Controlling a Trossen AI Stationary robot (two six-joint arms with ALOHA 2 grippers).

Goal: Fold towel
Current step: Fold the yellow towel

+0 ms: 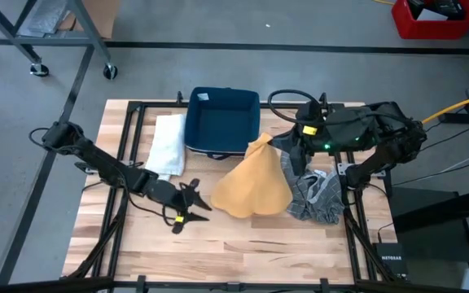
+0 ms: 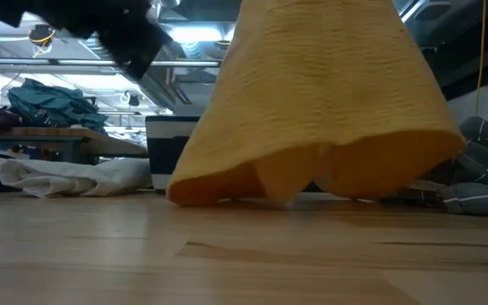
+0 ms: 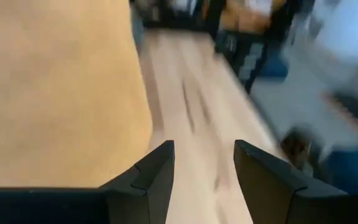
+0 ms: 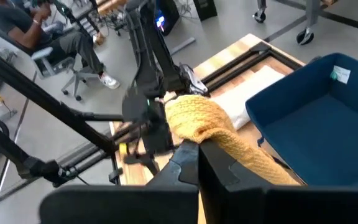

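On the left of the pale wooden slatted worktop (image 1: 243, 244), the left tool (image 1: 187, 207) moves well above the boards, just beside the near-left edge of the mustard-yellow waffle-weave towel (image 1: 255, 185); its two dark fingers (image 3: 157, 180) stand apart with nothing between them, bare wood showing through the gap. Behind it, a crumpled white cloth (image 1: 167, 145) lies against the left side of a deep blue rectangular plastic bin (image 1: 221, 120) at the back of the worktop.

In the middle, the yellow towel hangs as a cone: its top corner is lifted near the bin's front right corner, while its wide lower hem spreads on the wood, rippled in loose folds in the low view (image 2: 329, 110).

To the right, the right tool (image 1: 269, 140) is clamped together on that raised corner, the fabric bunched over its fingers (image 4: 191, 163). Below this arm, a grey checked cloth (image 1: 317, 195) lies crumpled beside the towel's right edge, touching it.
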